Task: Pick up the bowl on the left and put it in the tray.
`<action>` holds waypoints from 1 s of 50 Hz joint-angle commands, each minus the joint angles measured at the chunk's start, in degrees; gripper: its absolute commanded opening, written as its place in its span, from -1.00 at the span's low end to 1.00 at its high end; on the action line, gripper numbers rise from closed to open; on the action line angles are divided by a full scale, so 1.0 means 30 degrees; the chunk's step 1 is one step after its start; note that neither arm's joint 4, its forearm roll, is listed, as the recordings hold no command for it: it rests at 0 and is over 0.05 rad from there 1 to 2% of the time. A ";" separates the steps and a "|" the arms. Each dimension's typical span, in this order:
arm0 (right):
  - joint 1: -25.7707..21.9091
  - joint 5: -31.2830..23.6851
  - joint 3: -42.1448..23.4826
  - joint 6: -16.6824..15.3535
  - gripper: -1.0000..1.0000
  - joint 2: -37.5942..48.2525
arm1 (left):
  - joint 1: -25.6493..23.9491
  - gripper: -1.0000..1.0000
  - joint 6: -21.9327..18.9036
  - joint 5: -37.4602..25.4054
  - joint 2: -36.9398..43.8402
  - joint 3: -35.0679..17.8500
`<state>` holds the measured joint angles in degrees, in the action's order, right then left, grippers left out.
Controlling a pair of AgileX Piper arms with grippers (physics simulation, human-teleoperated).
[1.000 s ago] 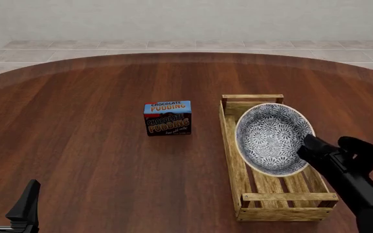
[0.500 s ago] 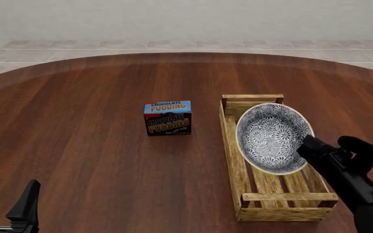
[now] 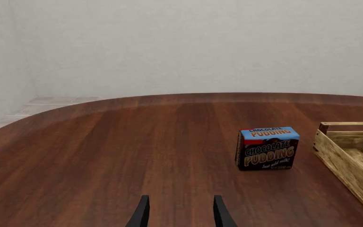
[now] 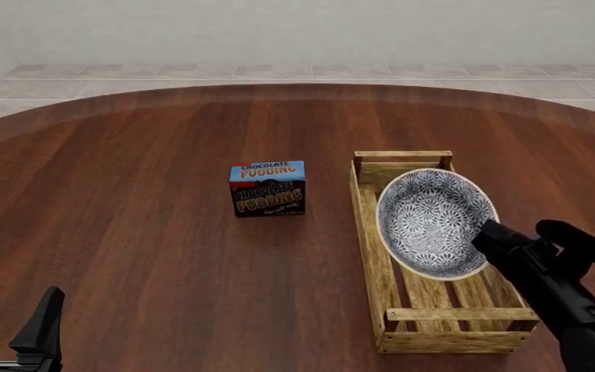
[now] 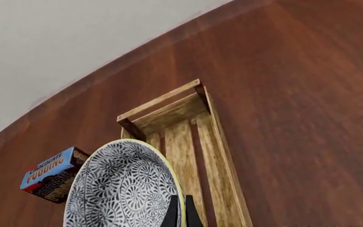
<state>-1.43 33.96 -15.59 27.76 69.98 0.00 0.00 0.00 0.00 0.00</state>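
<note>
The bowl (image 4: pixel 432 221), patterned blue-grey and white inside with a cream rim, hangs tilted on edge over the middle of the wooden slat tray (image 4: pixel 370 260). Its inside faces the front camera. My right gripper (image 4: pixel 489 236) is shut on the bowl's right rim. In the right wrist view the bowl (image 5: pixel 121 189) fills the lower left, the thin dark fingers (image 5: pixel 180 210) pinch its rim, and the tray (image 5: pixel 168 106) stretches away beyond it. My left gripper (image 4: pixel 15 301) stands open and holds nothing at the near left table edge; it also shows in the left wrist view (image 3: pixel 180 208).
A chocolate pudding box (image 4: pixel 267 188) stands upright on the table left of the tray, also seen as the pudding box (image 3: pixel 267 148) from the left wrist. The round dark wooden table (image 4: pixel 122 194) ends at a tiled floor and a pale wall.
The right gripper has sunk slightly with the bowl toward the tray. The left arm has not moved.
</note>
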 commanded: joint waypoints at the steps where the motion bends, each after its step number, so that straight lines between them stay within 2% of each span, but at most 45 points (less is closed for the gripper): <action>1: -0.0048 0.0122 -0.0066 0.0290 -1.00 0.0130 | 0.0000 1.00 0.0000 0.0000 0.0000 0.0000; 2: -0.0175 0.0319 -0.0037 0.0787 -1.00 0.0589 | 0.0000 1.00 0.0000 0.0000 0.0000 0.0000; 3: -0.0088 0.0286 -0.0046 0.0464 -1.00 0.0421 | 0.0000 1.00 0.0000 0.0000 0.0000 0.0000; 11: -0.0073 0.0478 0.0027 0.0666 -1.00 0.0726 | 0.0000 1.00 0.0000 0.0000 0.0000 0.0000; 20: -0.0098 0.1053 0.0132 0.1366 -1.00 0.1481 | 0.0000 1.00 0.0000 0.0000 0.0000 0.0000; 50: 0.0161 0.1477 0.0210 0.1328 -1.00 0.2236 | 0.0000 1.00 0.0000 0.0000 0.0000 0.0000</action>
<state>-0.85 37.52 -14.79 31.12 75.80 0.00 0.00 0.00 0.00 0.00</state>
